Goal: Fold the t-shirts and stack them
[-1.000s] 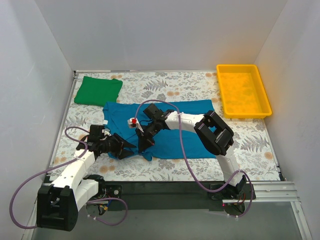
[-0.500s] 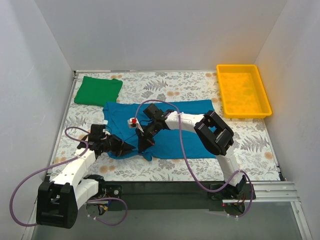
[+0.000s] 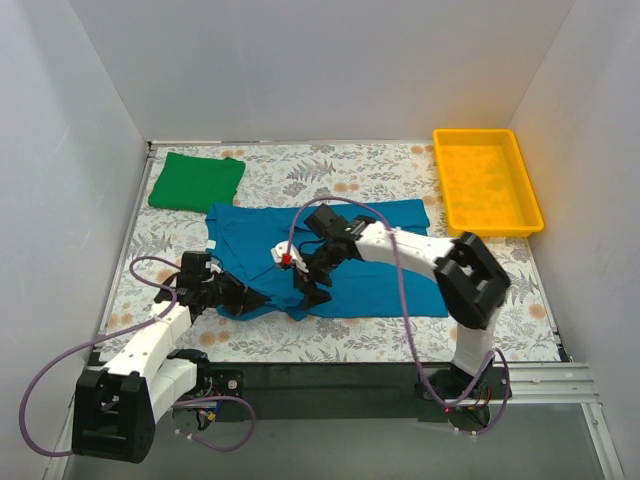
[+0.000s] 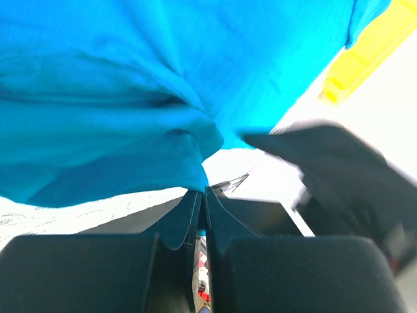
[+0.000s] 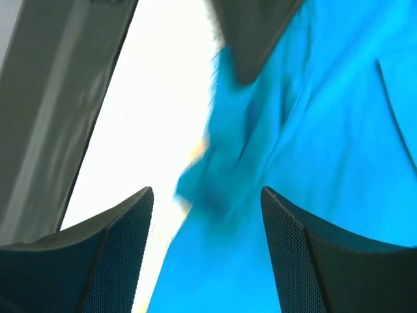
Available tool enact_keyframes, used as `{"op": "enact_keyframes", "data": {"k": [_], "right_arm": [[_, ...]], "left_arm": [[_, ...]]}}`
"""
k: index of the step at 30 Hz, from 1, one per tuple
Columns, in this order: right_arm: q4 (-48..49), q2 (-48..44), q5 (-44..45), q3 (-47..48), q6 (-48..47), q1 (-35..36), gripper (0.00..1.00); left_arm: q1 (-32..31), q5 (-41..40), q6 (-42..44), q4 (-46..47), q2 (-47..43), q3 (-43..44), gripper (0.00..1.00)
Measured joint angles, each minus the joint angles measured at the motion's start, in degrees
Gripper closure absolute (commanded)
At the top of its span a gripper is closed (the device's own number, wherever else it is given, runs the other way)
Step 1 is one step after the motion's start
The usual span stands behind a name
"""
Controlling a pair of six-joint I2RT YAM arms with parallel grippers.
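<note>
Left wrist: L gripper (image 4: 202, 199) jaws pinch teal-blue soft cloth t-shirt (image 4: 98, 98) edge.
R gripper (image 5: 205, 192) jaws wide; cloth below blurred.

3 plain white walls (image 3: 320, 70) enclose a floral-patterned tabletop (image 3: 380, 170).

The spread t-shirt (image 3: 380, 280) lies under the left claw (image 3: 264, 298) and right claw (image 3: 314, 291), the folded t-shirt (image 3: 196, 181) beyond the left, the tray (image 3: 485, 180) far right of both.

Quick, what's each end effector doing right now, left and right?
Left end effector: closed, pinching an edge of the teal-blue t-shirt.
Right end effector: open, holding nothing.
</note>
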Motion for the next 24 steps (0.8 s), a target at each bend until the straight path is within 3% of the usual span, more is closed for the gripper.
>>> {"op": "enact_keyframes", "data": {"k": [6,13,17,20,24], "right_arm": [[-7.3,-26.3,9.0,-15.4,-14.3,-5.1,0.32],[-13.2,-50.6,21.1,-37.2,-25.0,-25.6,0.35],[-16.5,-55.6,26.3,-46.5,-29.7,-36.5,0.38],[-17.3,-56.5,28.2,-48.4,-33.5,-42.9,0.45],[-17.2,-55.6,28.6,-48.9,-38.4,-46.6,0.49]], "left_arm": [[0.0,0.8,0.9,-0.2,-2.7,-0.4,1.00],[0.0,2.1,1.6,-0.2,-5.0,-0.9,1.00],[0.0,2.6,1.9,-0.2,-5.4,-1.0,1.00],[0.0,3.1,2.1,-0.2,-5.4,-1.0,1.00],[0.0,3.6,2.3,-0.1,-5.7,-1.0,1.00]]}}
